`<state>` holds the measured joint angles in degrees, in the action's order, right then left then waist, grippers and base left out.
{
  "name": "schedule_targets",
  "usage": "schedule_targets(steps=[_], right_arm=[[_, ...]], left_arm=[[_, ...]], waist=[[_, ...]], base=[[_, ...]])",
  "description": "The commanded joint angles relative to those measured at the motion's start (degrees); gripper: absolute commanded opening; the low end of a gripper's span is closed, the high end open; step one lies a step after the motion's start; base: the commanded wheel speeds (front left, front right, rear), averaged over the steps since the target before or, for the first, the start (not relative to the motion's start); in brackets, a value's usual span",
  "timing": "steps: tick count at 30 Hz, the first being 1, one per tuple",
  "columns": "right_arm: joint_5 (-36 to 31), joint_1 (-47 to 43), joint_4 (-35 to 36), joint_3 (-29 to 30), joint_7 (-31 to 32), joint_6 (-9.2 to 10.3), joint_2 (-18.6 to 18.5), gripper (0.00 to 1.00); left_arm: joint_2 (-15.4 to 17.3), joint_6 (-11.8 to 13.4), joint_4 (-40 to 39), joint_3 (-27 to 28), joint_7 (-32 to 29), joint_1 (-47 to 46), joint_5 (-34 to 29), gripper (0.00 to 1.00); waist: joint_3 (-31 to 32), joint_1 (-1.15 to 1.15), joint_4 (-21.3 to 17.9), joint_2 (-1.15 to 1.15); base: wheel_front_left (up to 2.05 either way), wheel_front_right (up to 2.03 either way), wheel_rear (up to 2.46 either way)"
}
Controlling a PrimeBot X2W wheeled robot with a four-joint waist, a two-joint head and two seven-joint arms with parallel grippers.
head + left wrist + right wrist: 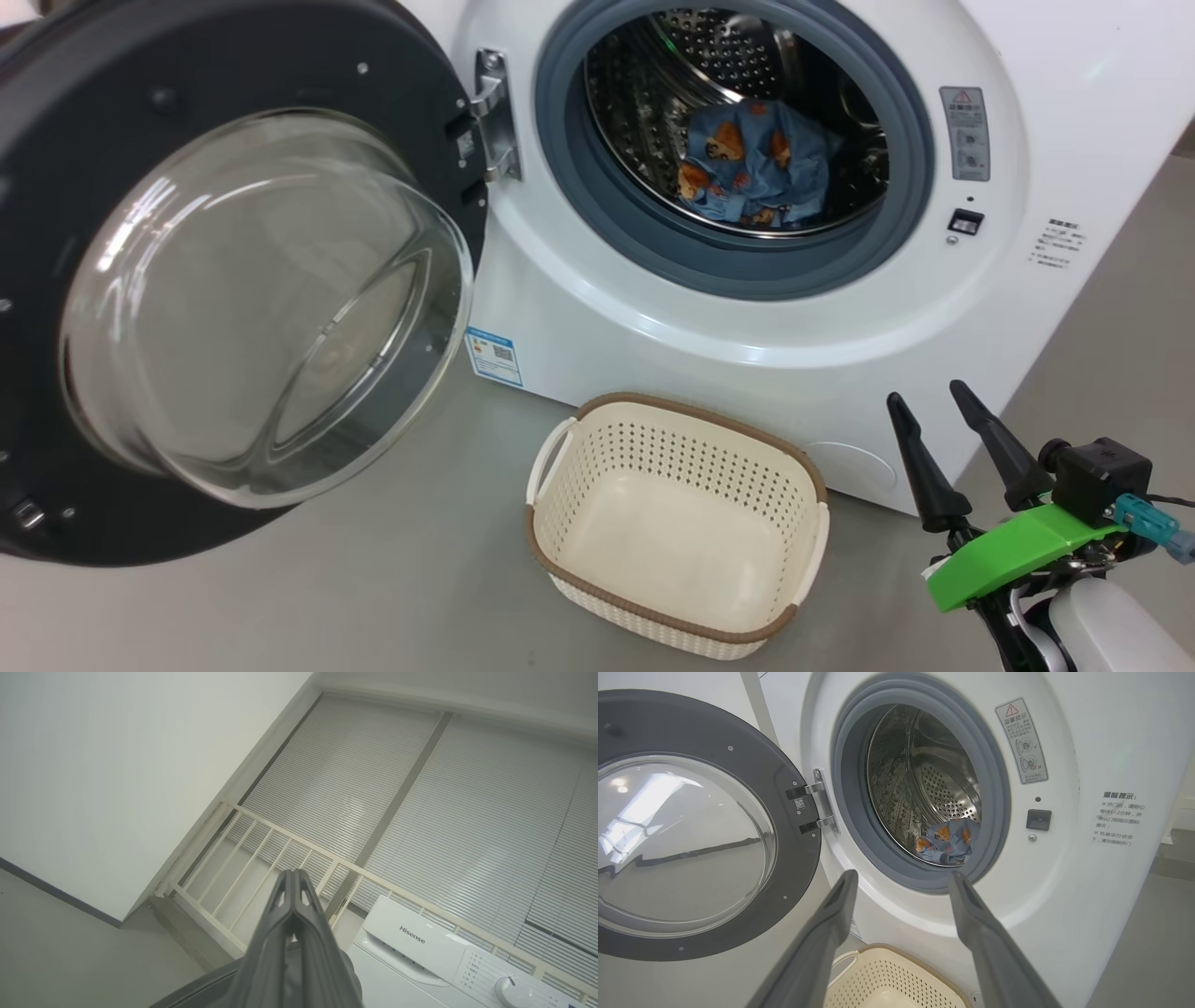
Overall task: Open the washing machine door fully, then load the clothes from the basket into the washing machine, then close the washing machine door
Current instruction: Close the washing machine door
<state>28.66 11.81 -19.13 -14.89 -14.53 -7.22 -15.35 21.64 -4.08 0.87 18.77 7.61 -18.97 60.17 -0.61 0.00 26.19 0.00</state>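
The washing machine [709,317] stands with its black-rimmed glass door [233,280] swung wide open to the left. The light blue printed clothes [756,163] lie inside the steel drum; in the right wrist view the clothes [948,841] sit at the drum's bottom. The cream basket [677,523] stands on the floor in front of the machine with nothing in it. My right gripper [929,401] is open and holds nothing, to the right of the basket and pointing at the machine. My left gripper [293,877] is shut with nothing between its fingers and points up at a window.
Grey floor [373,597] surrounds the basket. In the left wrist view a white wall, a cream railing [261,858] and window blinds [420,788] rise above the washer's control panel [448,956]. The open door takes up the left side in front of the machine.
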Motion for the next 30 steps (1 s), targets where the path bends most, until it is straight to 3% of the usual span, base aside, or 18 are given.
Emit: schedule_targets(steps=[1, 7, 15, 22, 30], right_arm=[[-0.3, 0.9, 1.4, -0.9, -0.5, -0.26, -1.1, 1.0], [-0.3, 1.4, 1.4, -1.2, -0.5, -0.26, -2.0, 1.0], [-0.3, 2.5, 1.4, -2.0, -0.5, -0.26, -3.0, 1.0], [-0.4, 3.2, 1.2, -2.1, -0.5, -0.26, -4.4, 1.0], [-0.2, 3.8, 1.2, -2.7, -0.5, -0.26, -5.4, 1.0]], left_arm=[[3.2, -0.5, 0.3, 3.4, -0.8, -3.3, 2.3, 0.0], [6.4, -1.0, 13.2, 12.0, -4.1, -8.3, 14.0, 0.0], [9.2, -0.4, 33.6, 18.0, -9.2, -11.8, 22.9, 0.0], [12.6, -1.0, 46.5, 20.7, -14.5, -12.0, 26.7, 0.0], [13.5, -2.6, 53.0, 20.5, -18.8, -13.7, 28.3, 0.0]], waist=[[-0.4, 0.0, -0.7, 0.0], [-1.6, 0.0, -2.2, 0.0], [-3.2, 0.0, -4.2, 0.0], [-4.7, 0.0, -6.0, 0.0], [-5.9, 0.0, -6.9, 0.0]], base=[[0.0, 0.0, 0.0], [0.0, 0.0, 0.0], [0.0, 0.0, 0.0], [0.0, 0.0, 0.0], [0.0, 0.0, 0.0]])
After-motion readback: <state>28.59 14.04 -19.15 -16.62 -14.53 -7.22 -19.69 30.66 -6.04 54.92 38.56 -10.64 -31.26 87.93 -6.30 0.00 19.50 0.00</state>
